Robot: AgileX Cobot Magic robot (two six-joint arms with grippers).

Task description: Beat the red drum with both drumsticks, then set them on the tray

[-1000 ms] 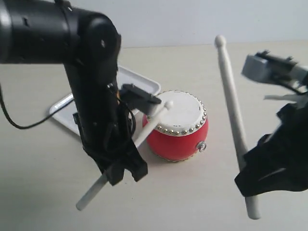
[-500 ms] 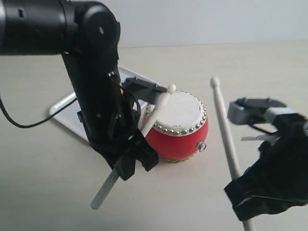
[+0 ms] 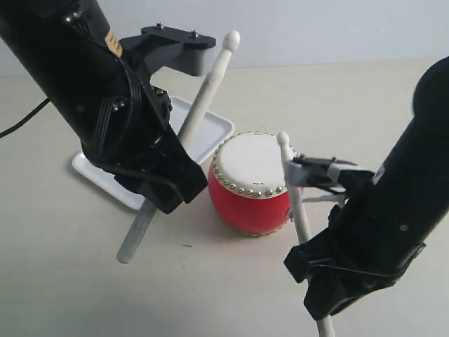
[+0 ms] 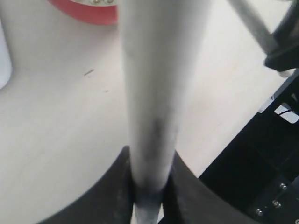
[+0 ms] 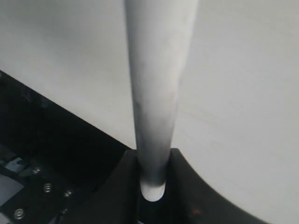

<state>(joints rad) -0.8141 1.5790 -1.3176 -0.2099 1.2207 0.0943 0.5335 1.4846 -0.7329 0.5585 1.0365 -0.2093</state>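
Note:
The red drum (image 3: pixel 247 200) with its cream skin stands mid-table. My left gripper (image 3: pixel 165 191) is shut on one drumstick (image 3: pixel 203 98), which slants up with its tip raised well above the drum and the tray (image 3: pixel 210 133). My right gripper (image 3: pixel 316 277) is shut on the other drumstick (image 3: pixel 295 196); its tip lies at the drum's right rim. In the left wrist view the stick (image 4: pixel 156 93) runs out from the shut gripper (image 4: pixel 149 163), with the drum's edge (image 4: pixel 93 11) beyond. In the right wrist view the stick (image 5: pixel 156 84) is clamped in the gripper (image 5: pixel 154 158).
The white tray lies behind and left of the drum, partly hidden by the left arm (image 3: pixel 84 91). A black cable (image 3: pixel 21 123) trails at the far left. The right arm (image 3: pixel 400 196) fills the lower right. Pale tabletop (image 3: pixel 210 295) lies in front of the drum.
The left arm has lifted, swinging its stick's tip off the drum skin and high up. The right arm has swung its stick down until the tip meets the drum's right rim.

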